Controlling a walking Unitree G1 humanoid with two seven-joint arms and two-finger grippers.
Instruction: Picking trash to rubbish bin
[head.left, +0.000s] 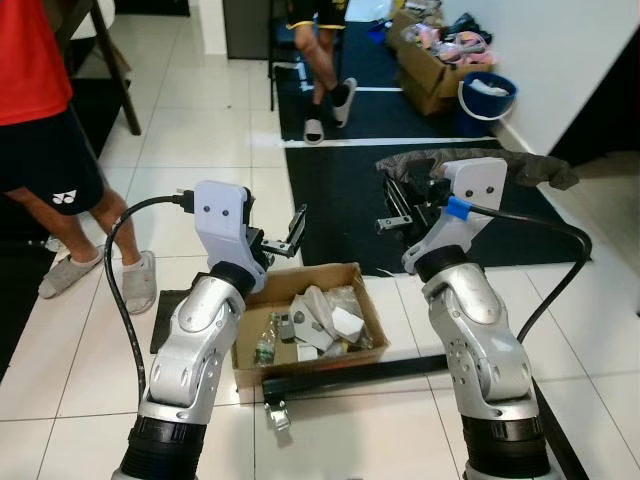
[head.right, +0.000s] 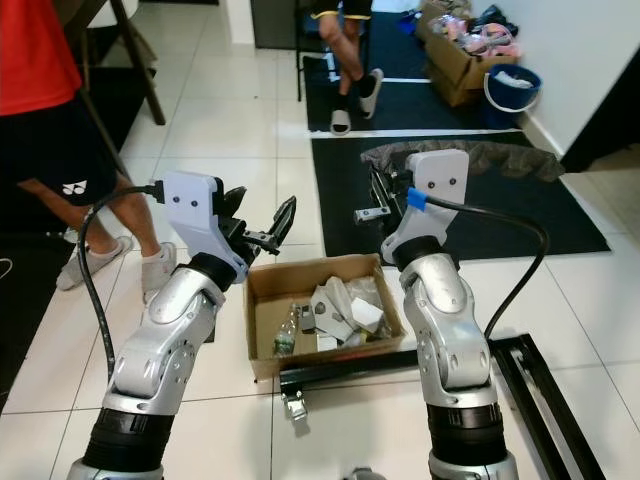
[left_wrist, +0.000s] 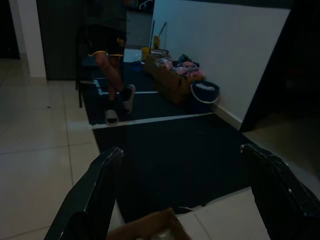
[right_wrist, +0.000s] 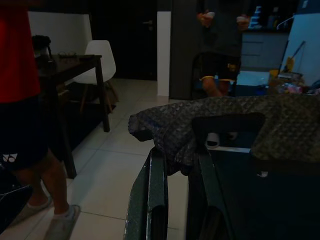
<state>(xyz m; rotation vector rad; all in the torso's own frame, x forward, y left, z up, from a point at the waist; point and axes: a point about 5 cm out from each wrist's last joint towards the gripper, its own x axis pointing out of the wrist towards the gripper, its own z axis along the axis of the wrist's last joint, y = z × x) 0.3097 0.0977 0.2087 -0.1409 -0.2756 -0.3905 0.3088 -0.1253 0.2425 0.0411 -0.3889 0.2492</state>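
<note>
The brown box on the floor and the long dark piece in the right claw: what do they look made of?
The box looks like plain corrugated cardboard: matte brown, folded flaps, dented walls. The dark piece in the right claw seems to be thin, flexible plastic or foil film, possibly patterned packaging: it sticks out sideways, crumples, and shows a fine repeating texture with a dull sheen.

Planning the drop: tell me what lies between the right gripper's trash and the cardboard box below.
Nothing in the head views: the right gripper holds the dark crinkled bag above the black mat, just beyond the cardboard box.
</note>
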